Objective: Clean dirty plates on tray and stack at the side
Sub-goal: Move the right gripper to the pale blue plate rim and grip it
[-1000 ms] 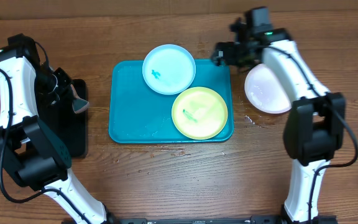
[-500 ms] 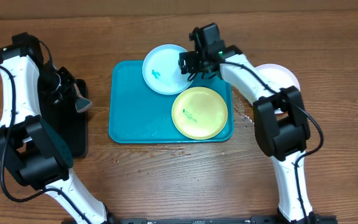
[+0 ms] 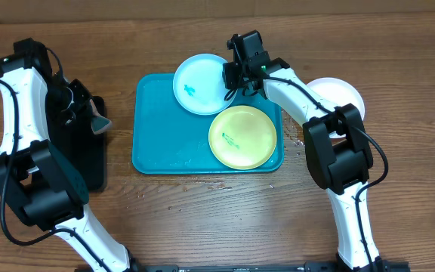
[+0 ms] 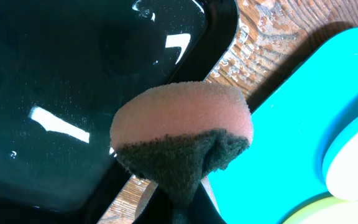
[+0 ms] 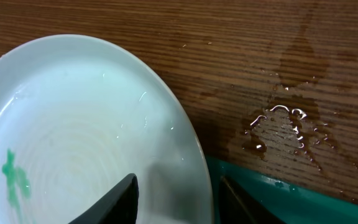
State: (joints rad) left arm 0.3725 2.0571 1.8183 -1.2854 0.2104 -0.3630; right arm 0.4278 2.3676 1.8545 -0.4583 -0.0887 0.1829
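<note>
The light blue plate (image 3: 201,85) with a green smear lies at the teal tray's (image 3: 157,128) back edge, overhanging it. The yellow-green plate (image 3: 242,136), also smeared, sits at the tray's front right. The white plate (image 3: 340,92) rests on the table to the right, partly hidden by the arm. My right gripper (image 3: 231,81) stands open astride the light blue plate's (image 5: 73,137) right rim, one finger (image 5: 120,199) over the plate and the other outside it. My left gripper (image 3: 81,115) is shut on a pink and dark green sponge (image 4: 182,124) above the black tray (image 4: 73,74).
The black tray (image 3: 89,162) holds water and lies left of the teal tray. Water drops (image 5: 284,130) wet the wood behind the teal tray's rim (image 5: 278,193). The left wrist view also shows the teal tray (image 4: 291,124) with both plates at its edge.
My right arm swung left from the white plate to the light blue plate's rim, and its jaws have narrowed around that rim. The left arm kept still with the sponge.
</note>
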